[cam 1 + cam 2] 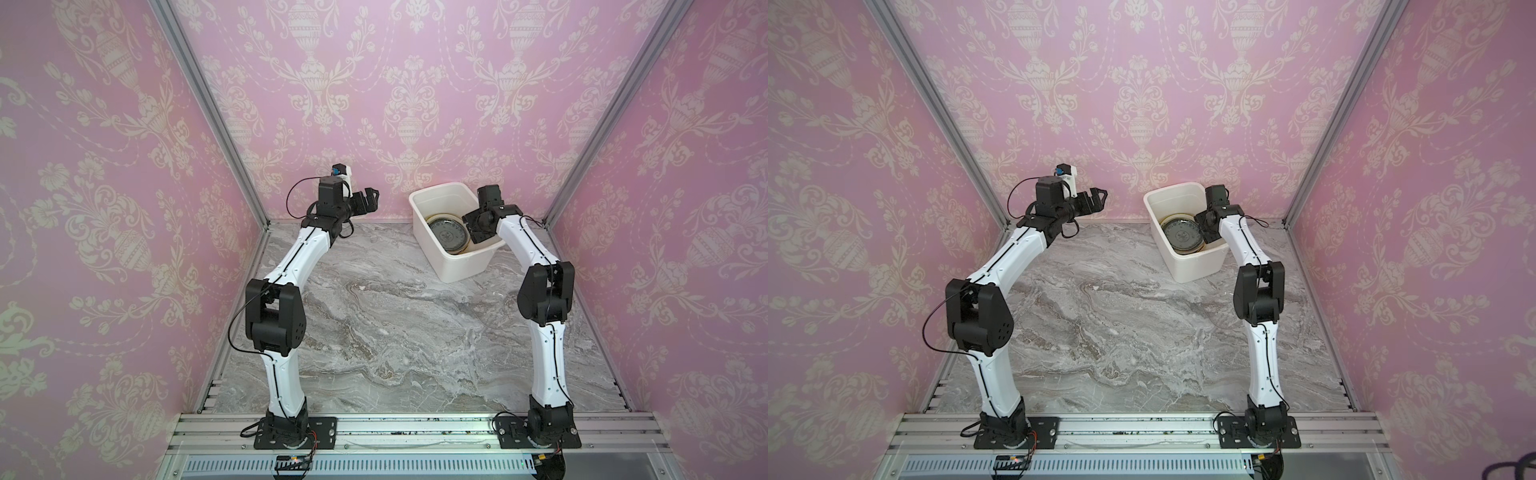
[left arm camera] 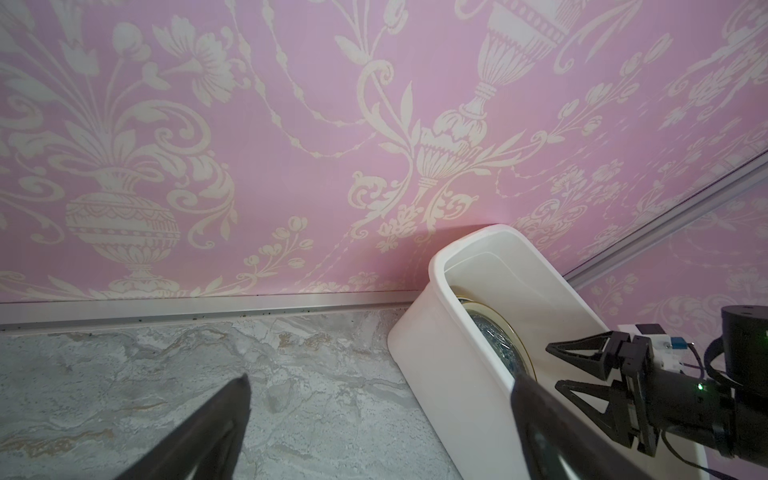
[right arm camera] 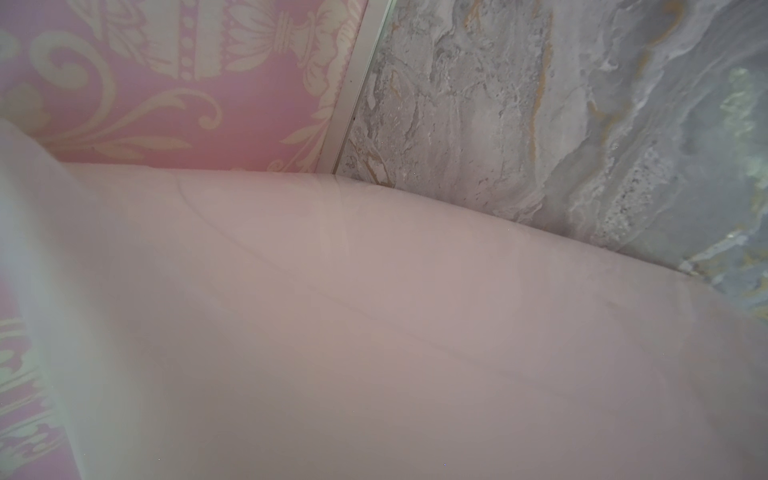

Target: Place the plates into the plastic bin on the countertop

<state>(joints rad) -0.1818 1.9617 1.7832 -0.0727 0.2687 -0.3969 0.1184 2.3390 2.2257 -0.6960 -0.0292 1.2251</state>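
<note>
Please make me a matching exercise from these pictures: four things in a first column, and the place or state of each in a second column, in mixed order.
Column one
1. left gripper
2. right gripper
3. blue-patterned plate
4. plastic bin

Column two
A. lies inside the bin
B. stands on the countertop, at the back
C. open, raised, away from the bin
D. fingers apart, at the bin's opening

Pairs: 1-C, 2-D, 3-A, 4-B.
</note>
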